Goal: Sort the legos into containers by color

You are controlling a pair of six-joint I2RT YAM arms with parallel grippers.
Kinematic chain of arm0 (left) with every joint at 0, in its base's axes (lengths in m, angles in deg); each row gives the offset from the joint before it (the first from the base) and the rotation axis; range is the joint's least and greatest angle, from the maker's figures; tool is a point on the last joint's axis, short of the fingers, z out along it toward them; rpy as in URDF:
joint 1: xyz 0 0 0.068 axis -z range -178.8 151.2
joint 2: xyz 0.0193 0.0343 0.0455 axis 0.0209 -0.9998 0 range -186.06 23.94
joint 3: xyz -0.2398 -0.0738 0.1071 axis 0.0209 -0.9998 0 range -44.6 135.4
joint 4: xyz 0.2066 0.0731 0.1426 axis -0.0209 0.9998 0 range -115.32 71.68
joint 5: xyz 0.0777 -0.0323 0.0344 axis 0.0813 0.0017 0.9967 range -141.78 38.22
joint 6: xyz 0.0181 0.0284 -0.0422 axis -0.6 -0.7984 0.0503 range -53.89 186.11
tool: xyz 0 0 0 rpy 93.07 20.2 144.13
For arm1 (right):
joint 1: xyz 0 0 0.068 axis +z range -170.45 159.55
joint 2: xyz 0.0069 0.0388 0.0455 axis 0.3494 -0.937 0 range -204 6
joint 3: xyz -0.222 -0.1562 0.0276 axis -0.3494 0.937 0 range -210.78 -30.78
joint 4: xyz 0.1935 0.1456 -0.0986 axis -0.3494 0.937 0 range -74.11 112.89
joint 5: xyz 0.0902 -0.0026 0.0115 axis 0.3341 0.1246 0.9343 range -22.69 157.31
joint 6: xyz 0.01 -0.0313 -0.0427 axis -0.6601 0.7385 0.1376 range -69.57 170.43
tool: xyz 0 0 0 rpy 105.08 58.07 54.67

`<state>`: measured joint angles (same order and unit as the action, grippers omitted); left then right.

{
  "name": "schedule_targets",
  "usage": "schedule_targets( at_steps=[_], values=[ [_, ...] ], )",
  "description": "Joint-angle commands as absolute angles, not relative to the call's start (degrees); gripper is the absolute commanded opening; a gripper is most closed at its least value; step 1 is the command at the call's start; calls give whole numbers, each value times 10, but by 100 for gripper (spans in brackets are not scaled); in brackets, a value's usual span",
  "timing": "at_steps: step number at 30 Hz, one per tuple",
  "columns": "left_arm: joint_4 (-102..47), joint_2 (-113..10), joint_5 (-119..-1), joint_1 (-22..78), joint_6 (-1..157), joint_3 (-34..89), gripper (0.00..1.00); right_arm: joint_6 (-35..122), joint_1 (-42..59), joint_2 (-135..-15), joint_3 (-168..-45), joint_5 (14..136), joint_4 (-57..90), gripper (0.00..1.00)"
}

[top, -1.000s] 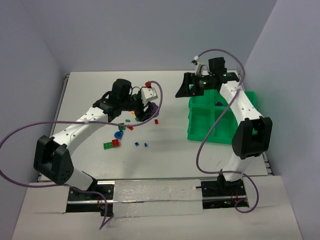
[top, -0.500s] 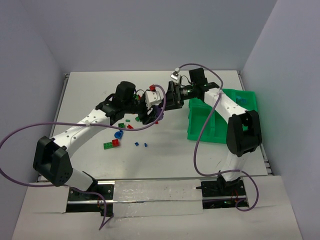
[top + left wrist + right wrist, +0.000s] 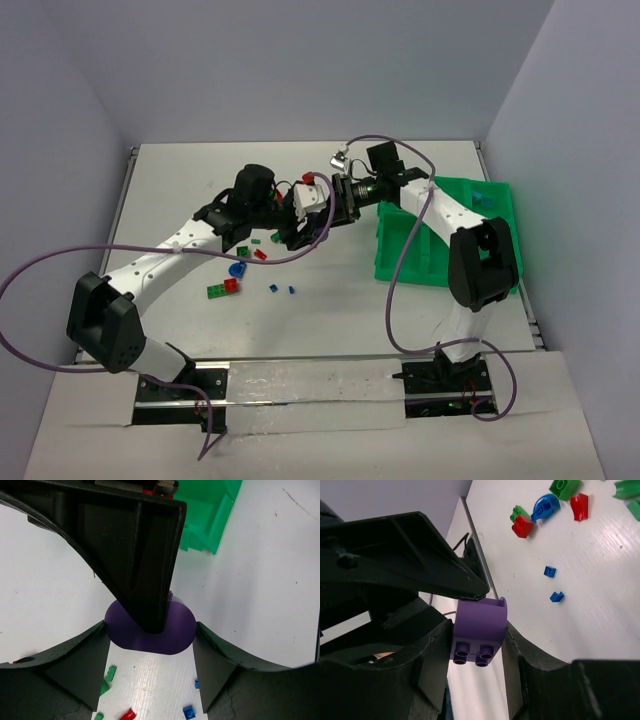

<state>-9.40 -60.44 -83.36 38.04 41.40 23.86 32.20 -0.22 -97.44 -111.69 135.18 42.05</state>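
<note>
Through the left wrist camera, the left end effector (image 3: 150,632) is clamped on the purple brick (image 3: 179,632), one finger pressed against each side. A finger of the right end effector crosses in front of the brick from the top of that picture and hides its middle.

The right wrist camera shows you what that view cannot. The right end effector (image 3: 480,635) has the same brick between its own fingers, with the four studs at the near end. Both fingers appear to touch its sides, though the dark edges make the contact hard to confirm. A left fingertip rests on the brick's far edge.

From above, the two end effectors meet nose to nose over the bench (image 3: 180,180). The brick is too small there for you to tell who grips it.

Only that top view gives you the layout. The green tray (image 3: 400,262) lies just right of the joined end effectors. The loose bricks lie near the left end effector, on its near side:
- a blue brick (image 3: 237,269)
- a red-and-green pair (image 3: 222,288)
- two small blue pieces (image 3: 272,288)
</note>
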Motion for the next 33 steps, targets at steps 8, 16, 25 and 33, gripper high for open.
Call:
schedule_targets(
  at_steps=[8, 16, 25, 33],
  values=[
    [-93, -569, -772, 375, 433, 231, 99, 404, -132, -930, -1118, 1359, 495, 0],
    [-74, -552, -722, 345, 490, 239, 99, 558, -348, -923, -1257, 1109, 626, 0],
    [-45, -629, -678, 291, 611, 321, 99, 622, -353, -979, -1297, 869, 583, 7],
    [-66, -635, -640, 255, 650, 310, 99, 611, -341, -1034, -1289, 808, 515, 8]
  ],
)
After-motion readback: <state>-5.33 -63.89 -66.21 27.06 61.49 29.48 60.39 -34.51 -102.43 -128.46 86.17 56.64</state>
